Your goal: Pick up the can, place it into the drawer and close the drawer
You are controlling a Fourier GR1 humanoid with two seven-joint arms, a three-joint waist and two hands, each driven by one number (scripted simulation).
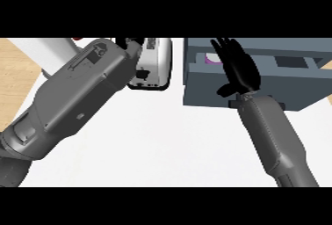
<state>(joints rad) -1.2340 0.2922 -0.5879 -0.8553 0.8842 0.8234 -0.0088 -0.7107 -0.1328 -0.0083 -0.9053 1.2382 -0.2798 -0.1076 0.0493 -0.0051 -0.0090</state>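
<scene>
Head view, items as we find them.

1. Right hand [240, 72]: open, fingers straight and close together, pointing away from the robot. It lies over the left part of the drawer; we cannot tell whether it touches it. It holds nothing that we can see.
2. Left hand [131, 45]: only a small black part shows at the upper edge, beyond the broad grey left forearm [71, 96]. We cannot tell whether it is open or closed, nor whether it holds anything. It sits just beside the appliance.
3. Can [211, 58]: a small white and purple shape, which we take for the can, inside the drawer's dark recess, at its left end, partly hidden by the right hand.
4. Drawer [292, 88]: blue-grey box at the upper right, standing open.
5. Appliance [154, 61]: white and grey, left of the drawer.
6. Counter [168, 140]: white top beneath both forearms.
</scene>
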